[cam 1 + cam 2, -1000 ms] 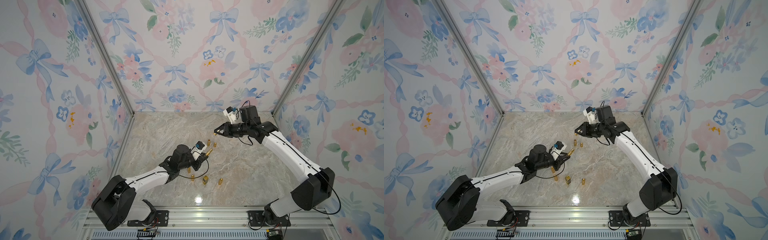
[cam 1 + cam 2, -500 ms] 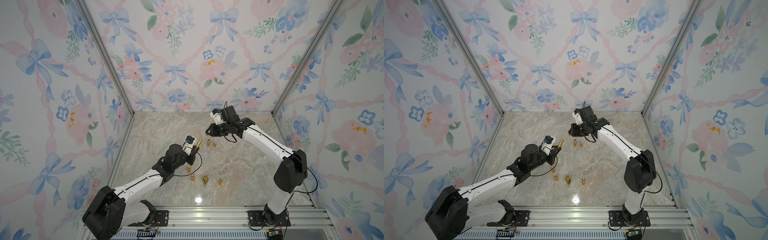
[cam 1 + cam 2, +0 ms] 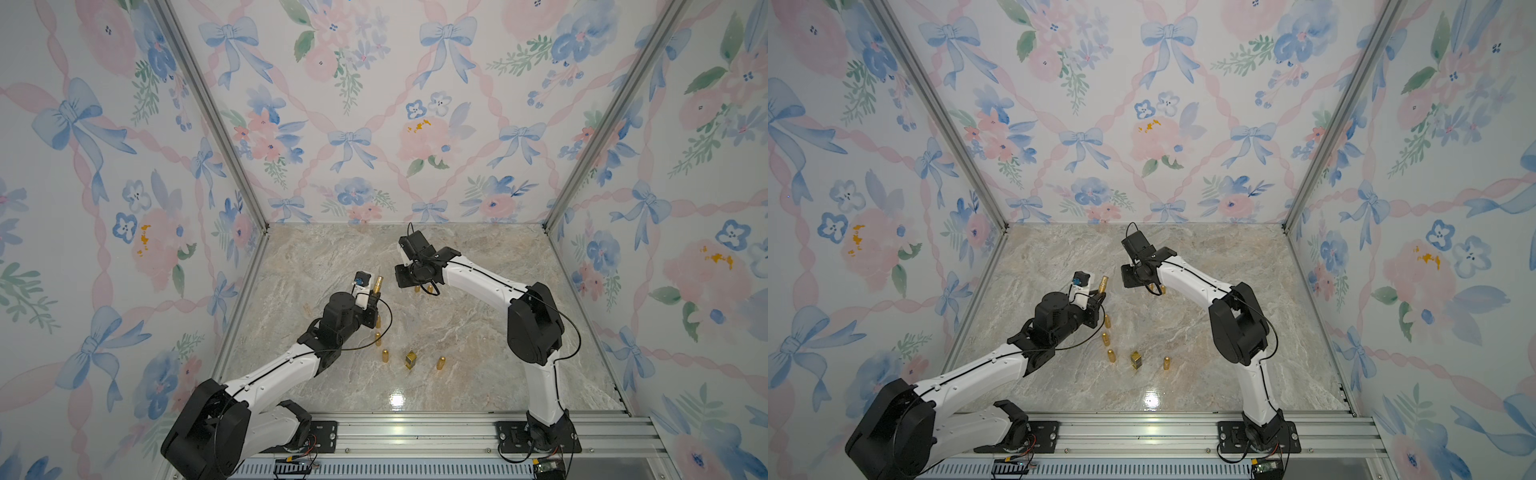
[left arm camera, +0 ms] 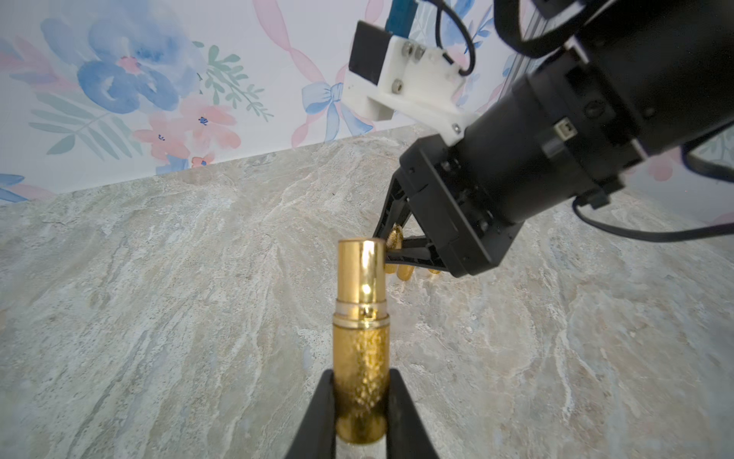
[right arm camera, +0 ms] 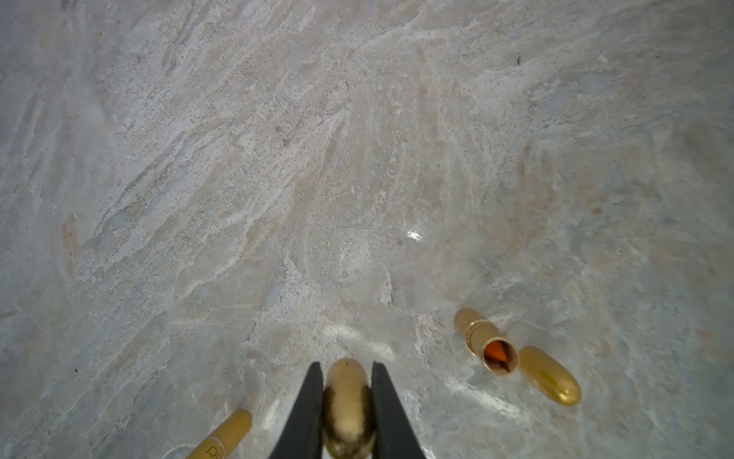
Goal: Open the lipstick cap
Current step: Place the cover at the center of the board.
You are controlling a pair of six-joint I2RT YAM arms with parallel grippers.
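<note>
A gold lipstick (image 4: 360, 357) is pinched by its textured base in my left gripper (image 4: 360, 375), and its smooth inner tube stands bare with no cap on it. In both top views it is held above the marble floor (image 3: 378, 284) (image 3: 1102, 284). My right gripper (image 5: 345, 365) is shut on a rounded gold lipstick cap (image 5: 345, 381), held low over the floor. The left wrist view shows that cap (image 4: 396, 238) between the right fingers, just behind the tube's tip. In a top view the right gripper (image 3: 405, 277) sits slightly right of the left gripper (image 3: 375, 296).
An open lipstick with an orange stick (image 5: 494, 351) and a loose cap (image 5: 550, 381) lie near the right gripper. Several gold pieces (image 3: 385, 354) and a square gold one (image 3: 410, 359) stand nearer the front. Patterned walls enclose three sides.
Both grippers have moved left. The right arm has folded in, bringing its gripper closer to the left one. The left gripper has lifted the lipstick further back.
</note>
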